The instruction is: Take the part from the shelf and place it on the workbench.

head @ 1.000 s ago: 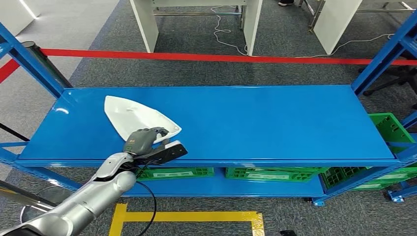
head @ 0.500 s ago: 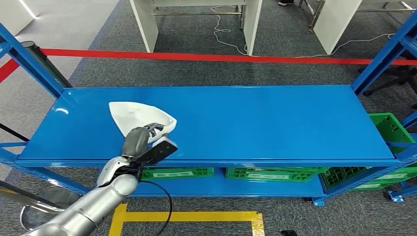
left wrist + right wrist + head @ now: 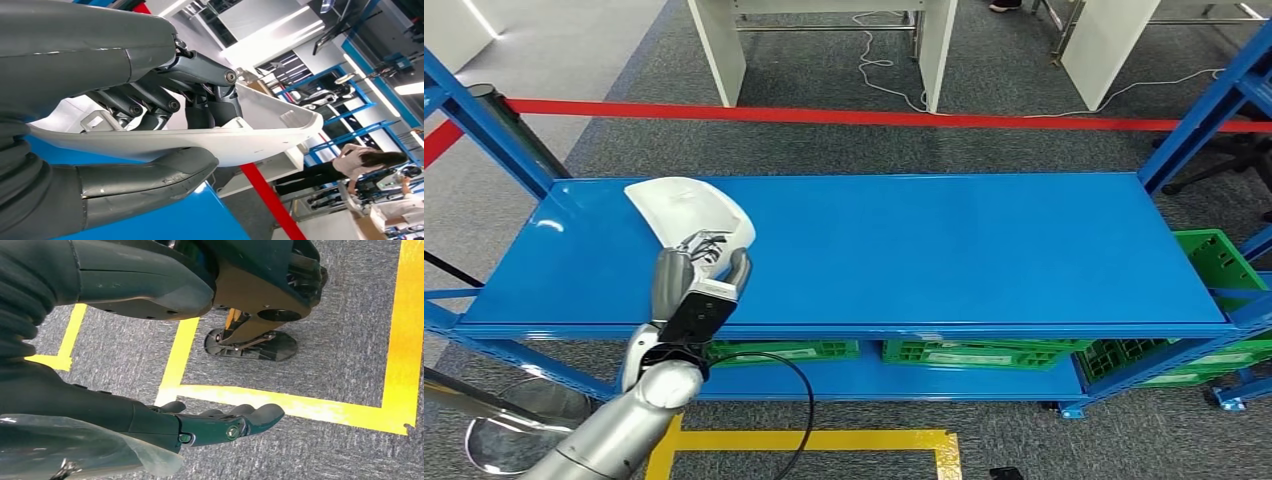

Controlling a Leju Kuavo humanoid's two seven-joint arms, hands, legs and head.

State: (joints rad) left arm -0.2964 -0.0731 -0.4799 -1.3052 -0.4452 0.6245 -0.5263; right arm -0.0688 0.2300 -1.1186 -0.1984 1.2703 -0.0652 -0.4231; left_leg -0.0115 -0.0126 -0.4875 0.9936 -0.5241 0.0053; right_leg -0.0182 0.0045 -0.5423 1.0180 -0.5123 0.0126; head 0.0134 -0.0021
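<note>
The part is a white, shell-shaped plastic piece [image 3: 686, 207], tilted up above the left end of the blue shelf [image 3: 944, 250]. My left hand [image 3: 696, 272] grips its near edge from below, the thumb under it and the fingers on top. In the left wrist view the white part [image 3: 260, 132] is clamped between the thick grey thumb and the darker fingers of my left hand [image 3: 165, 125]. My right hand [image 3: 220, 425] hangs at my side over the floor, fingers stretched out and holding nothing.
Green crates [image 3: 984, 352] stand on the shelf's lower level, another green crate [image 3: 1219, 262] at the right. Blue uprights [image 3: 1209, 105] frame both ends. A red barrier tape [image 3: 874, 117] runs behind. Yellow floor tape [image 3: 824, 440] lies before the shelf. A person [image 3: 345, 162] stands far off.
My left hand has turned and lifted the white part off the shelf surface, swinging it toward the left and back; the wrist has rotated so the hand points away from me.
</note>
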